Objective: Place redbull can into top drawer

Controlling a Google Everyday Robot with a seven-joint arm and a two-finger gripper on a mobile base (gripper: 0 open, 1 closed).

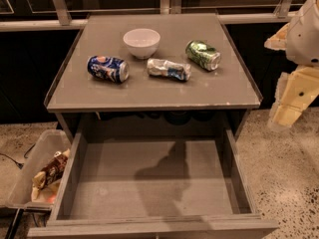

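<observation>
The redbull can (pixel 168 68), silver with blue patches and dented, lies on its side near the middle of the grey table top (pixel 149 92). The top drawer (pixel 109 183) is pulled wide open below the table's front edge, and its flat grey bottom holds nothing. My gripper (pixel 293 99) hangs at the far right of the view, off the table's right edge. It is well apart from the can and holds nothing that I can see.
A white bowl (pixel 142 42) stands behind the redbull can. A dark blue can (pixel 107 68) lies to its left and a green can (pixel 203 55) to its right. A clear plastic bin (pixel 27 166) with snack bags (pixel 50 173) sits on the floor left of the drawer.
</observation>
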